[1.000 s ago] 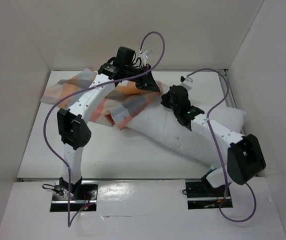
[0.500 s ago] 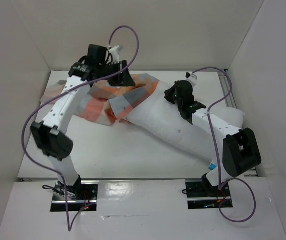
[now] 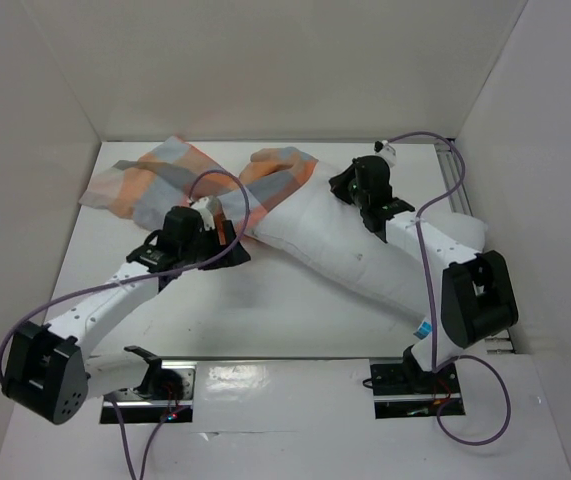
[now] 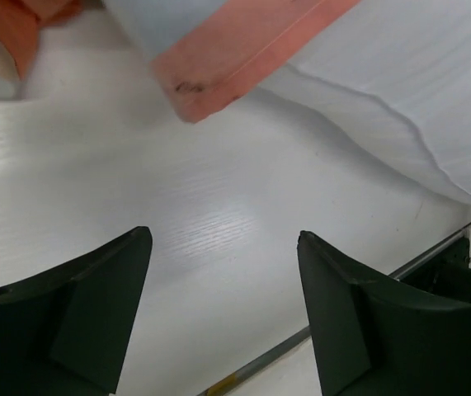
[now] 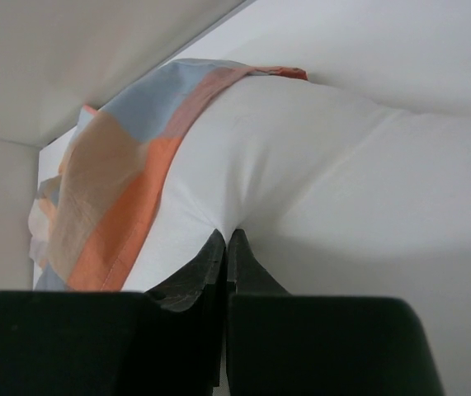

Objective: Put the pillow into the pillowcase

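The pillow [image 3: 365, 255] lies slantwise across the tabletop [image 3: 265, 315], from the upper middle of the top view down to the right edge. Only its upper-left end is under the pillowcase [image 3: 150, 180]. The checked cloth is draped over that corner like a loose cap, and the rest of it lies spread toward the upper left of the frame. The stuffing looks barely begun.

The right fingers [image 5: 202, 272] are pressed together on a pinch of the pillow's white cover, a little short of the checked hem, and creases run into their tips. That hold probably serves to steady the pillow, or to push it toward the opening.

The left fingers [image 4: 87, 313] stand wide apart with nothing between them. They are low over bare tabletop at the centre-left of the top view, just below the pillowcase's orange edge. Empty and facing that hem, they seem placed to take a grip on the cloth, so it can be drawn further along the pillow while the right side holds it in place.
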Tool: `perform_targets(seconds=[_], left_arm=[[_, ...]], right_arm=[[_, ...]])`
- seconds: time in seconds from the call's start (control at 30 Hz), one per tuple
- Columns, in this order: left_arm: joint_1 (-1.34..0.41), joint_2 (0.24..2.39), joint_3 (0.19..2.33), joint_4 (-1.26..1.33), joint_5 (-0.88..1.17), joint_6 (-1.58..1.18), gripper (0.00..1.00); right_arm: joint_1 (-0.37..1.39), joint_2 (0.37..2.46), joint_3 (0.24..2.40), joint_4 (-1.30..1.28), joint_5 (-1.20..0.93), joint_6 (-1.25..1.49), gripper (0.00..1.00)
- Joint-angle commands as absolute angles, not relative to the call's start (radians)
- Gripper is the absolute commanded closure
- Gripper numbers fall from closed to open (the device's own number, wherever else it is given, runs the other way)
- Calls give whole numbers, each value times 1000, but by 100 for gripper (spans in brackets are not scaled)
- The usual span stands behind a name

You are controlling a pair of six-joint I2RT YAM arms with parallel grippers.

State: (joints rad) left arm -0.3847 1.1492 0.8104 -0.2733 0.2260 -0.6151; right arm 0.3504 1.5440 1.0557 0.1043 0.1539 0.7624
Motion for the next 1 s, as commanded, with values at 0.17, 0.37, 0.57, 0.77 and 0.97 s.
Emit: perform_targets(seconds=[0.17,0.37,0.57,0.77,0.97], left_arm=[[-385,1252,663,236,213,-813,24],[-385,1359,681,342,122,-854,32],[-385,1460,781,282,89,-811,47],[-385,1479,804,243,38,-811,71],[-385,1444,798,167,8,-811,100]], right_arm=[[344,1562,1127,166,133,761,100],[344,1562,1137,166,114,761,100],[344,1571,1137,156,114,761,100],[334,1580,1146,147,104,761,100],[324,1580,1173,126,104,752,100]])
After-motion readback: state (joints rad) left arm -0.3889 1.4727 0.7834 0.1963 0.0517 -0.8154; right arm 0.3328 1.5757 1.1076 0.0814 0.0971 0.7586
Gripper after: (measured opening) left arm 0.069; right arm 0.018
